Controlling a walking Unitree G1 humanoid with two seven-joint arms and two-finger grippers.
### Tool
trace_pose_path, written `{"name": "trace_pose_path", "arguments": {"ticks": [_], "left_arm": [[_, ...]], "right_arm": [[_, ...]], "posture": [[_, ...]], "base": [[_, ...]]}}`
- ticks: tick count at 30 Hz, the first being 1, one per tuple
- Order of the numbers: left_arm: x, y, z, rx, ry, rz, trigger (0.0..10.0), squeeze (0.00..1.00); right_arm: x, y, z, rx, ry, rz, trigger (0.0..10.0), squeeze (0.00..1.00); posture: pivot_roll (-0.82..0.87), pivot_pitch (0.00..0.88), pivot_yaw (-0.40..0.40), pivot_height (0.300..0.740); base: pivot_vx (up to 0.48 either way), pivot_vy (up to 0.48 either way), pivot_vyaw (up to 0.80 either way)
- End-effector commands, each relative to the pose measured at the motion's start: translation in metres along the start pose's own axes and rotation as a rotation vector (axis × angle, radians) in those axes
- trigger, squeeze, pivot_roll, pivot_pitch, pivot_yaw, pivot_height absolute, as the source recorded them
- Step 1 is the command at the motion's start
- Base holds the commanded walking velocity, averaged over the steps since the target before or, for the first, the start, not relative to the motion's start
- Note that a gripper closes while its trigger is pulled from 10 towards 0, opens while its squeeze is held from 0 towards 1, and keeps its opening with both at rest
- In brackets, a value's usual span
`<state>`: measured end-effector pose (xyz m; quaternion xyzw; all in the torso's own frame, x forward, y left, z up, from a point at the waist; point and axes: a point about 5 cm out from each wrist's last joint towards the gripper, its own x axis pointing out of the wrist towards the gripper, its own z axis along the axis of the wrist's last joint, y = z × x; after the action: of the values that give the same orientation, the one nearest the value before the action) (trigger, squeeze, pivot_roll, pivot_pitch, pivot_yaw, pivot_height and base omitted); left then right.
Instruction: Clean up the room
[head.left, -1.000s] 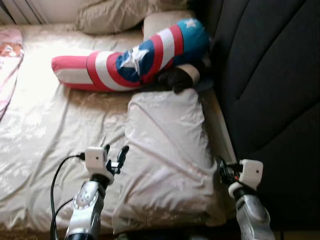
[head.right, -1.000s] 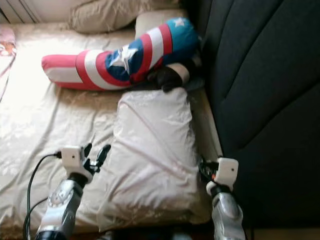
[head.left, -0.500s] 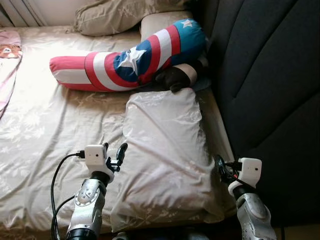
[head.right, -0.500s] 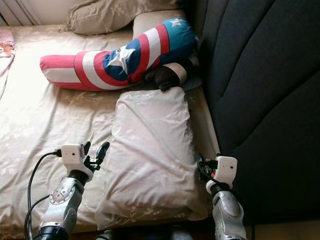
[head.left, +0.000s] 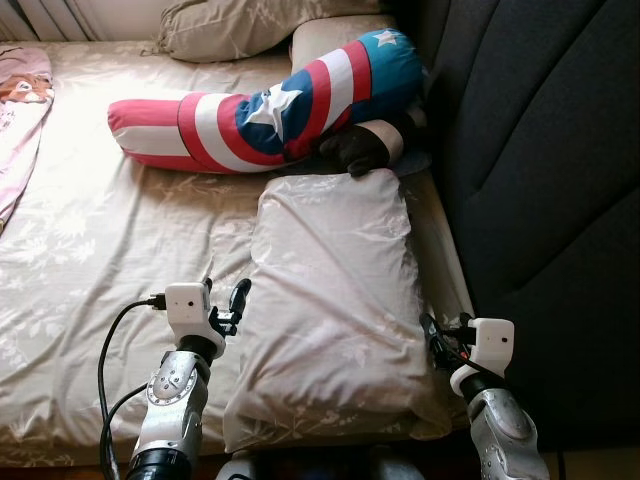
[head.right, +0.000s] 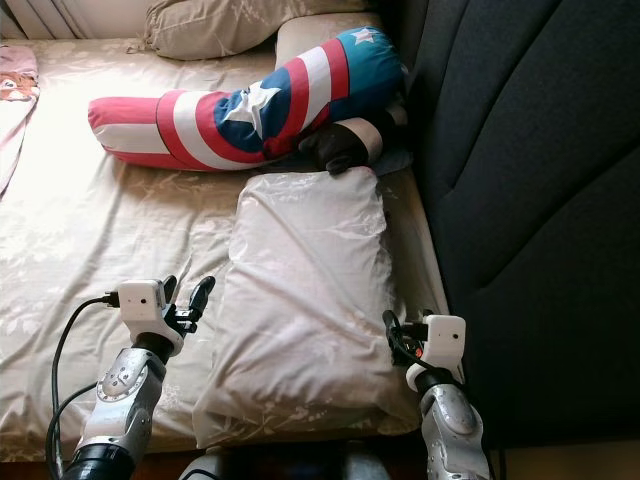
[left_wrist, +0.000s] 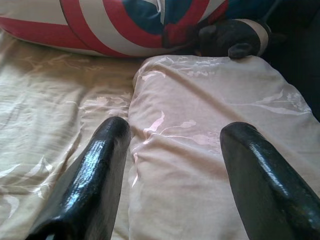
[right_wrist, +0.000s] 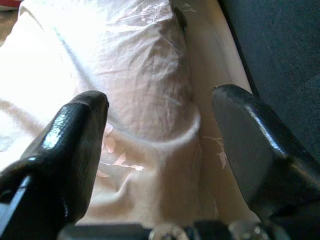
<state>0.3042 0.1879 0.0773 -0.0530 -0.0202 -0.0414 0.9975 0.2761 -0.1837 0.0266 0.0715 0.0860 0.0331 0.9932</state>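
A beige pillow lies lengthwise on the bed near its right edge, close to me. My left gripper is open at the pillow's left edge, its fingers straddling that edge. At the pillow's right edge, by the headboard, my right gripper is open too, with the pillow's side between its fingers. A long red, white and blue star-pattern cushion lies across the bed beyond the pillow. A dark plush toy sits between the two.
A dark padded headboard stands along the right. A second beige pillow lies at the far end. Pink fabric rests on the far left of the beige sheet.
The view has shifted slightly, showing less of the bed's far end. Both grippers hold nearly the same places at the pillow's sides, still open.
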Motion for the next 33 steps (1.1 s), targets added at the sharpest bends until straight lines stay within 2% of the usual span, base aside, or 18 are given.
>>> {"name": "trace_pose_path", "arguments": {"ticks": [1,2,6,23,33], "left_arm": [[-0.0054,0.0024,-0.0092,-0.003,0.043,0.011,10.0,0.0],[-0.0051,0.0018,-0.0091,-0.003,0.042,0.01,10.0,0.0],[-0.0039,0.0013,-0.0069,-0.006,0.033,0.011,10.0,0.0],[-0.002,-0.0016,-0.0068,-0.021,0.048,0.012,10.0,0.0],[0.0005,-0.0024,-0.0023,-0.025,0.04,-0.002,10.0,0.0]], "right_arm": [[-0.001,-0.0033,-0.0009,-0.004,0.015,-0.006,10.0,0.0],[0.0005,-0.003,-0.0016,-0.04,0.039,0.007,10.0,0.0],[0.0005,-0.0004,0.0015,-0.031,0.009,0.032,10.0,0.0],[-0.0007,-0.0038,0.0021,-0.02,0.004,0.018,10.0,0.0],[0.0022,-0.0006,0.0016,-0.01,0.011,0.024,10.0,0.0]], "posture": [[-0.1,0.228,-0.036,0.676],[-0.1,0.229,-0.037,0.671],[-0.1,0.229,-0.038,0.652],[-0.1,0.231,-0.043,0.652],[-0.09,0.233,-0.04,0.652]], "base": [[0.0,0.0,0.0],[0.0,0.0,0.0],[0.0,0.0,0.0],[0.0,0.0,0.0],[0.025,0.0,0.0]]}}
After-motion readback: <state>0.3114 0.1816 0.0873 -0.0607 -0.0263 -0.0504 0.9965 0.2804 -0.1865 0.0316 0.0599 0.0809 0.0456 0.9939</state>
